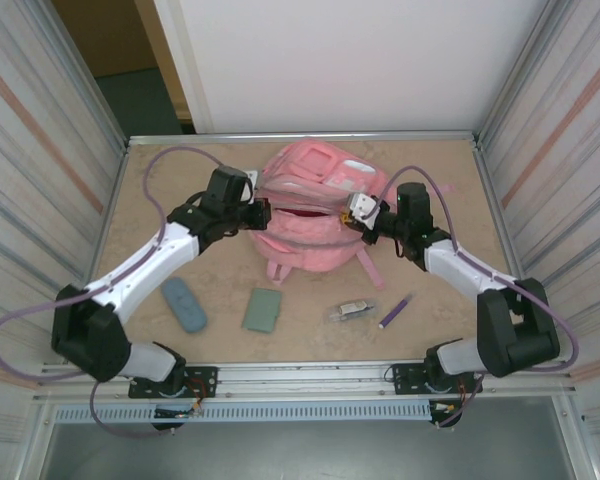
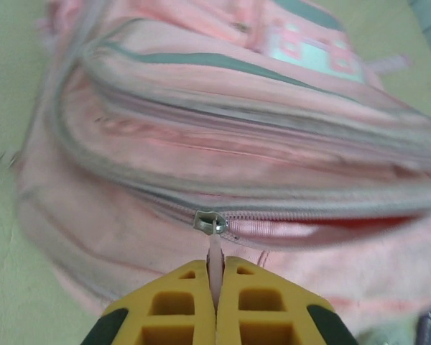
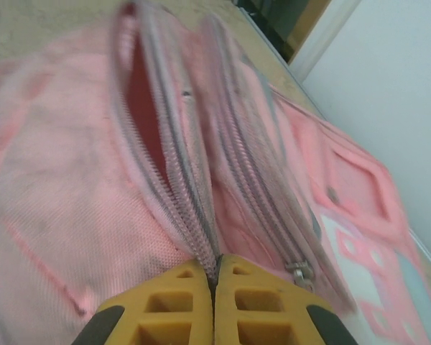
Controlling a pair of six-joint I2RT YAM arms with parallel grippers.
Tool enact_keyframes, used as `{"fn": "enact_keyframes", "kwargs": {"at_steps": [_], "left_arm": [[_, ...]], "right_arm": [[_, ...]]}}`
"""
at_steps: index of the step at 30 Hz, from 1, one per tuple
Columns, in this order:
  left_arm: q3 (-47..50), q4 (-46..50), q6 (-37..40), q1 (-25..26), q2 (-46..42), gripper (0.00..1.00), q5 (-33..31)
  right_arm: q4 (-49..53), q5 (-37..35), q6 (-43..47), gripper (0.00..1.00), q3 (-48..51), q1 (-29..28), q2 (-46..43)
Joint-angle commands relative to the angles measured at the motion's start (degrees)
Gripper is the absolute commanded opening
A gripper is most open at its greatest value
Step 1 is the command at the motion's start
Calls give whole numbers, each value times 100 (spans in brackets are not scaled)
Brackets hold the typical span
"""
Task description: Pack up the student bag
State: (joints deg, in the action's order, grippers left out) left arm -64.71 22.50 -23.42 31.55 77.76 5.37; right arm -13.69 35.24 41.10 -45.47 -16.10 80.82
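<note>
From above: one student bag [image 1: 300, 245] lying flat at mid-table [image 1: 310, 335], toward the far edge. Left claw [image 1: 261, 214] at one end of its mouth, right claw [image 1: 357, 214] at the other, apparently to hold the zip line taut between them. Along the near edge, well apart from the bag, four loose items, seemingly awaiting packing: one blue-grey case [image 1: 183, 303], one green pad [image 1: 263, 309], one small clear packet [image 1: 352, 310], one purple pen [image 1: 395, 312].

From the left wrist: yellow fingers [image 2: 179, 302] pressed together on one pink pull tab [image 2: 215, 251], just below its metal slider [image 2: 210, 221]. A hold suited to drawing the zip along.

From the right wrist: fingers clamped on the bag's zip edge, likely as an anchor against that pull. Two zip tracks side by side: one gaping on red lining [image 3: 140, 93], one shut, with a second slider [image 3: 299, 273].
</note>
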Motion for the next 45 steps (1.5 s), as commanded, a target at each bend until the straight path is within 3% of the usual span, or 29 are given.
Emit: {"fn": "enact_keyframes", "kwargs": {"at_steps": [1, 7, 15, 18, 25, 31, 35, 38, 42, 45], "left_arm": [[176, 161, -140, 400, -550, 0, 281], [274, -307, -1027, 869, 79, 0, 241], [-144, -297, -613, 835, 331, 0, 35], [-42, -368, -592, 835, 302, 0, 49], [134, -433, -914, 837, 275, 0, 487], [131, -307, -1006, 835, 154, 0, 577], [169, -214, -1065, 818, 78, 0, 485], [200, -85, -1043, 782, -74, 0, 401], [443, 974, -1129, 545, -339, 0, -954], [981, 1001, -1124, -139, -584, 0, -546]], "right_arm": [[-312, -337, -97, 6, -400, 291, 513], [-661, -1012, -452, 29, -313, 78, 722], [1391, -681, 852, 41, -240, -679, -459], [1841, -589, 1116, 45, -457, -1095, -412], [1574, -187, 1450, 46, -983, -1516, 375], [1156, -713, 1488, 46, -1217, -1780, 1013], [1220, -1054, 1504, 36, -1336, -1873, 1442], [1207, -1613, 1309, 3, -1311, -1913, 1505], [850, -1311, 909, 0, -791, -1615, 1061], [943, -990, 853, 0, -553, -1370, 725]]}}
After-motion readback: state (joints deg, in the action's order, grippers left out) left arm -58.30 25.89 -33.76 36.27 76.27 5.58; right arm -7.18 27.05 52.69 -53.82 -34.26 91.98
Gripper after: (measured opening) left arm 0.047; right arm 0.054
